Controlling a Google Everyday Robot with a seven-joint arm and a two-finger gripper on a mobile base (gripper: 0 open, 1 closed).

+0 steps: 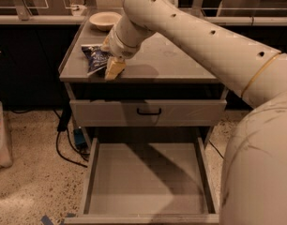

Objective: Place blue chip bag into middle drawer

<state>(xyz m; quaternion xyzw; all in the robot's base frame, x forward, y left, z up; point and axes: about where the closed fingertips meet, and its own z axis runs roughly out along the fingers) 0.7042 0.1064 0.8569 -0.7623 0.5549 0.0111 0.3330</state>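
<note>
The blue chip bag (pixel 94 57) lies crinkled on the grey cabinet top (pixel 167 62), near its left front corner. My gripper (pixel 113 67) is low over the cabinet top at the bag's right edge, touching or nearly touching it. The middle drawer (pixel 146 179) is pulled out below, a wide shallow grey tray with a bare floor. My arm reaches in from the right across the cabinet top.
A cream bowl (pixel 105 20) stands at the back left of the cabinet top. A shut drawer front with a small black handle (pixel 148 111) sits above the pulled-out drawer. Cables (pixel 68 144) and a bin (pixel 0 139) are on the speckled floor at left.
</note>
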